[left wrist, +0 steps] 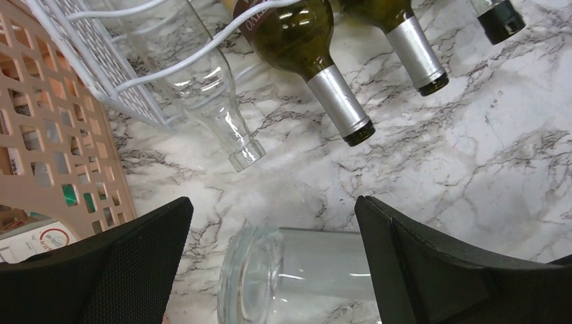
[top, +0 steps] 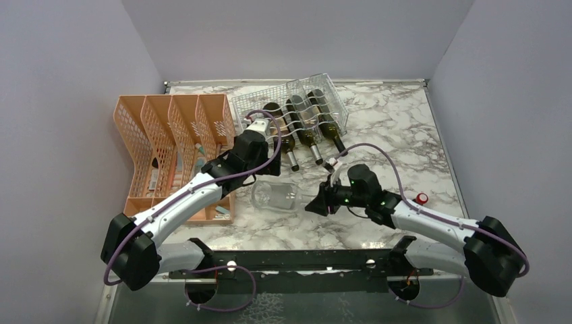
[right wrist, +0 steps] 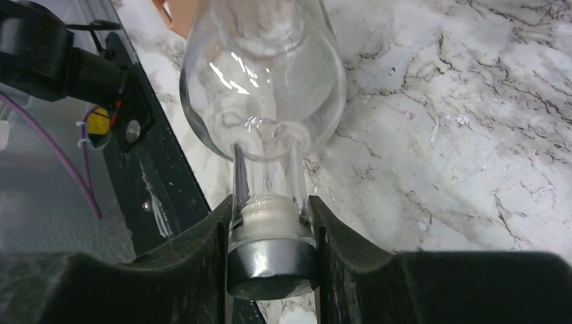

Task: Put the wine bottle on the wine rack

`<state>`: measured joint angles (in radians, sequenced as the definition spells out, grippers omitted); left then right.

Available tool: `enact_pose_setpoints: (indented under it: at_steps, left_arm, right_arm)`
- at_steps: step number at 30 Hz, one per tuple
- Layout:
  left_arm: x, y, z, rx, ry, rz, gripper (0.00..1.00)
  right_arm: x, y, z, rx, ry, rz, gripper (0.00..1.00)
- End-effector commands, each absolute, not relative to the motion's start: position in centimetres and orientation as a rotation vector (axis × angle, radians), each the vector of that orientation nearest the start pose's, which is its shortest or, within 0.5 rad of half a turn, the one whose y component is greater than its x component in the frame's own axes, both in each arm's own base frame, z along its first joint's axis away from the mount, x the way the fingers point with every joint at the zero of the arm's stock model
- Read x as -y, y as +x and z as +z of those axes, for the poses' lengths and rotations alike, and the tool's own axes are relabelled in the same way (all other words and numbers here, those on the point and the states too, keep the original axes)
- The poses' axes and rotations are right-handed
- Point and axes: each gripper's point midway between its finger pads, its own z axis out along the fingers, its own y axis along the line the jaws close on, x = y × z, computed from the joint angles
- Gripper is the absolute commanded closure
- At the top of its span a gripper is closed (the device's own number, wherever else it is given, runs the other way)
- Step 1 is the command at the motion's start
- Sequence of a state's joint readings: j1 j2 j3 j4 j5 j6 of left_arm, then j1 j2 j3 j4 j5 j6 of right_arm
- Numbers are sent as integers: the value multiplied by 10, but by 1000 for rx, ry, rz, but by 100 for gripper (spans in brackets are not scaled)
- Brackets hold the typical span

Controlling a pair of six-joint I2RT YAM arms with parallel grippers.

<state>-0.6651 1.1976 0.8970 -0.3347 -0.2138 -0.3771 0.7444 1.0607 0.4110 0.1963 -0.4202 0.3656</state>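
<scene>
Gripping the wine bottle (right wrist: 263, 101) by its neck, the right gripper (right wrist: 272, 229) is clamped tight. The bottle lies on its side near the wine rack (top: 251, 102), in front of it. Its long axis runs roughly along the rack's front, base under the left gripper (left wrist: 271, 209), which is spread and empty.

The wine bottle (top: 275, 196) is clear, empty glass. It lies on its side, base to my left and neck to my right, with a silver collar at the mouth. My right gripper (right wrist: 271, 217) is clamped on that neck. The wine rack (top: 256, 104) is a white thin-wire box with wavy cradles, standing farther back and apart from the bottle. Dark bottles (top: 301, 131) lie in it, necks poking out toward me.
</scene>
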Motion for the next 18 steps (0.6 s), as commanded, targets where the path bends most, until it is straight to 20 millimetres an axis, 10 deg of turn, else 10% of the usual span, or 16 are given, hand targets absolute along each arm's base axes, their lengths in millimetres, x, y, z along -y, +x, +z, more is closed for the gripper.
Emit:
enact_pose_setpoints:
  at_steps: [1, 18]
  left_arm:
    - [196, 289, 152, -2265, 221, -319, 1]
    - [187, 273, 103, -2418, 179, -308, 4]
  right_arm:
    - [-268, 175, 83, -2179, -762, 992, 99]
    - [-272, 171, 36, -2454, -840, 913, 85]
